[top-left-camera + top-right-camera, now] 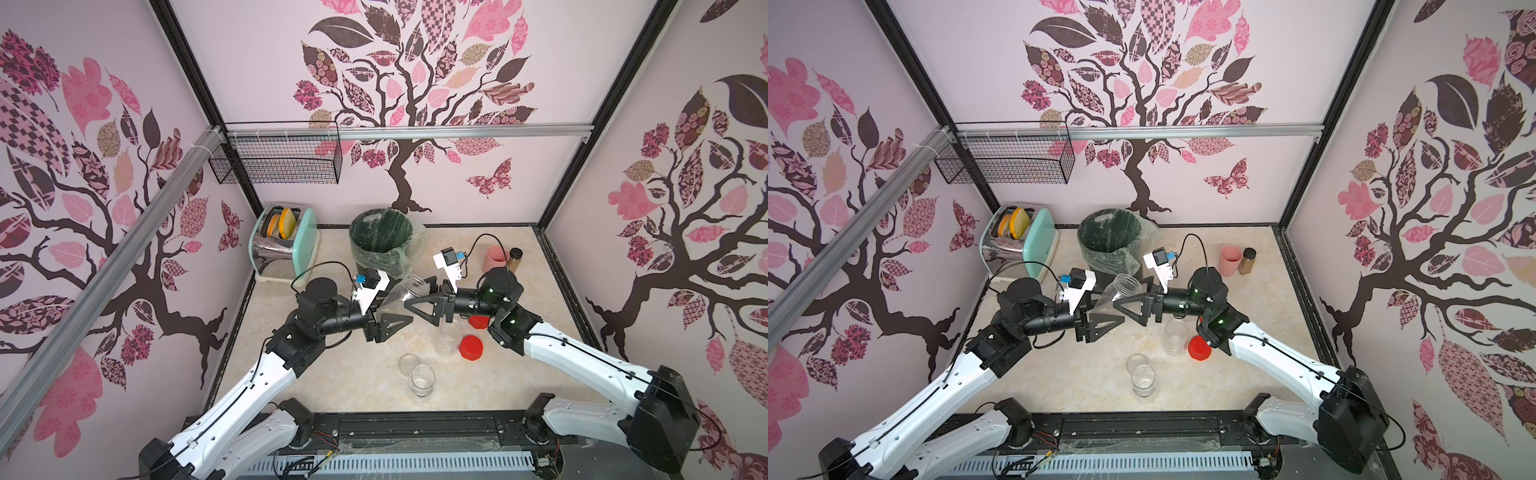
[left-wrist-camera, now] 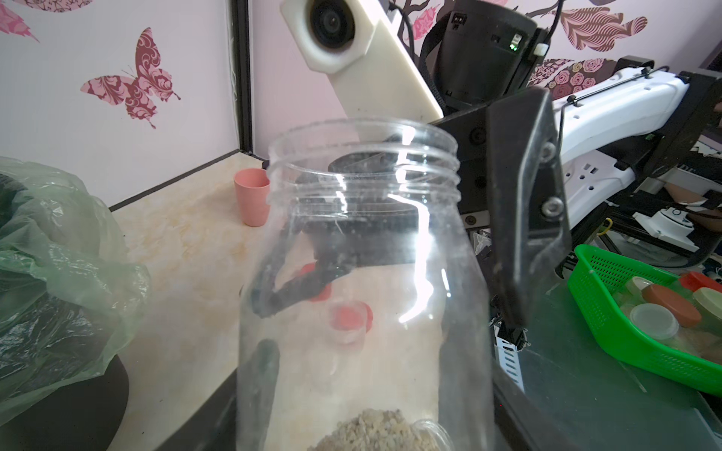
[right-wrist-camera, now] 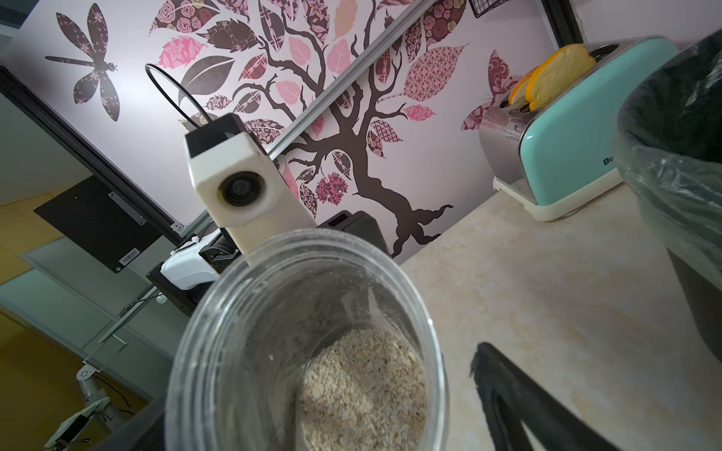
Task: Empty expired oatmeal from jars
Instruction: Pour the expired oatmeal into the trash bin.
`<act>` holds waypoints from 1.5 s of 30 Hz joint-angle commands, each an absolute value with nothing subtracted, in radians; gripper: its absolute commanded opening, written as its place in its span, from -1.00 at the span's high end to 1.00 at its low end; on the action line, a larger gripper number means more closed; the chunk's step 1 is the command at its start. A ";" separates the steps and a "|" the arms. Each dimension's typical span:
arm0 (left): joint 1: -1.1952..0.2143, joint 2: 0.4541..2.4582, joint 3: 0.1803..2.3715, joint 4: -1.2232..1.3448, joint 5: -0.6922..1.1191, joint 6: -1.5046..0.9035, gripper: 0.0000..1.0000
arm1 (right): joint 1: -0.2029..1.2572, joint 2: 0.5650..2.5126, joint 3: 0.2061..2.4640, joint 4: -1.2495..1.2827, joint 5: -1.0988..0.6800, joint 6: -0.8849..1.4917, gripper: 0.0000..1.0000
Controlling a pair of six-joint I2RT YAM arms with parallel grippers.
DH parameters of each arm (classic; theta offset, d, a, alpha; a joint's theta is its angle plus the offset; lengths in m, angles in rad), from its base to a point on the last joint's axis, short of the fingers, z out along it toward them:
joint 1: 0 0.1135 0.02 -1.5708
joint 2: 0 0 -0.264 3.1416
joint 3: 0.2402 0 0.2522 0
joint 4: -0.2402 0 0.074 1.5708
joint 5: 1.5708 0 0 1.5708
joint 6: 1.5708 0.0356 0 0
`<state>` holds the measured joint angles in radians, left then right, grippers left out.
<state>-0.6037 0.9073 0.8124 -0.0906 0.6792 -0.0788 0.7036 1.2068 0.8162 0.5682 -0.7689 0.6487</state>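
Observation:
A clear lidless jar (image 1: pixel 409 289) (image 1: pixel 1121 291) hangs tilted in front of the green-lined bin (image 1: pixel 380 241), with my left gripper (image 1: pixel 397 301) (image 2: pixel 363 375) shut on its body. Pale oatmeal (image 2: pixel 379 429) (image 3: pixel 363 390) lies at its bottom. My right gripper (image 1: pixel 417 296) (image 3: pixel 324 410) stands open around the jar's mouth, and one of its fingers (image 3: pixel 508 390) shows clear of the rim. Two more clear jars (image 1: pixel 449 338) (image 1: pixel 422 380) stand lidless on the table near the front and look empty.
Two red lids (image 1: pixel 471 347) (image 1: pixel 478 321) lie under the right arm. A clear lid (image 1: pixel 409 362) lies by the front jar. A pink cup (image 1: pixel 496 257) and brown bottle (image 1: pixel 515 257) stand back right. A toaster (image 1: pixel 284 245) sits back left, with a wire basket (image 1: pixel 276 160) above it.

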 commanded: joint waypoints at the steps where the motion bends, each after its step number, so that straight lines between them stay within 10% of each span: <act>1: -0.600 0.893 0.826 -0.073 0.699 -0.071 0.32 | 0.721 1.219 0.862 0.610 -0.755 0.653 -0.96; 15: -0.601 0.903 0.818 -0.093 0.726 -0.011 -0.15 | 0.723 1.226 0.884 0.611 -0.719 0.712 -0.02; 22: -0.602 0.860 0.785 -0.047 0.628 -0.008 -0.96 | 0.720 1.208 0.930 0.499 -0.649 0.727 0.03; 32: -0.747 0.714 0.638 0.260 0.091 0.110 -0.96 | 0.633 1.286 1.051 0.488 -0.729 0.951 0.04; 45: -0.761 0.879 0.581 0.679 0.145 0.213 -0.82 | 0.611 1.308 1.118 0.488 -0.822 1.039 0.03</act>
<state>-0.7582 0.8856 0.5701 0.5636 0.1402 0.1741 0.6117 1.3067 1.0454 0.4725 -0.7868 1.0145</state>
